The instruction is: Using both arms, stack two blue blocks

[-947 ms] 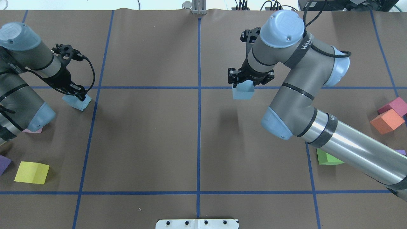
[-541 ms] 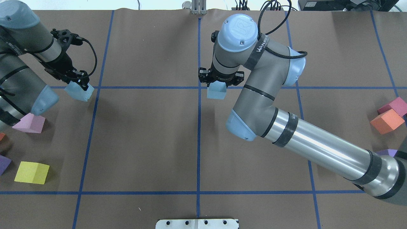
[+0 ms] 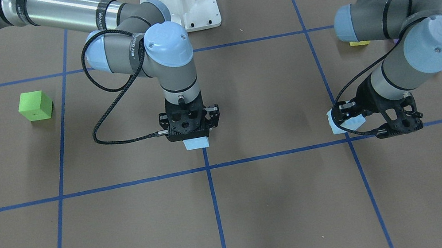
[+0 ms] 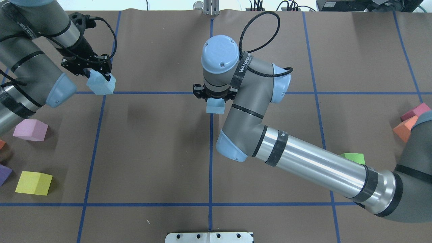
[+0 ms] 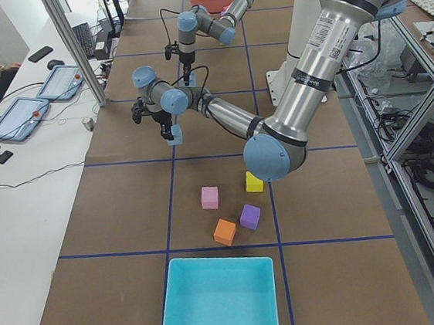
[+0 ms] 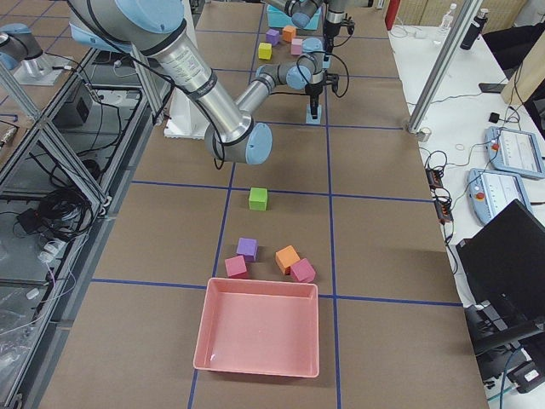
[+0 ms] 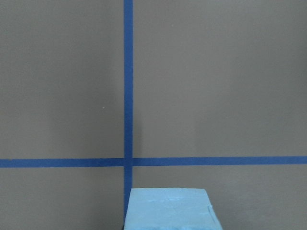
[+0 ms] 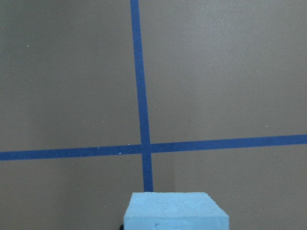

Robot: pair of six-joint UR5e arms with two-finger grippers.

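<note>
My left gripper (image 4: 98, 77) is shut on a pale blue block (image 4: 101, 86) and holds it tilted above the table at the far left, near a tape crossing. It also shows in the front view (image 3: 348, 119) with its block (image 3: 343, 125). My right gripper (image 4: 215, 100) is shut on the second blue block (image 4: 216, 107) and holds it level over the centre tape line, near the middle crossing. The front view shows this gripper (image 3: 192, 135) and block (image 3: 196, 144). Each wrist view shows its block at the bottom edge (image 7: 170, 208) (image 8: 175, 211). The two blocks are far apart.
Pink (image 4: 31, 130), yellow (image 4: 33, 183) and purple (image 4: 4, 173) cubes lie at the left. Green (image 4: 352, 158), orange (image 4: 405, 129) and magenta (image 4: 415, 110) cubes lie at the right. A turquoise bin (image 5: 220, 302) and a pink bin (image 6: 260, 332) stand at the table's ends.
My right arm has swung left with its blue block, from right of centre to the centre line. My left gripper has carried its block away from the robot and slightly right.
</note>
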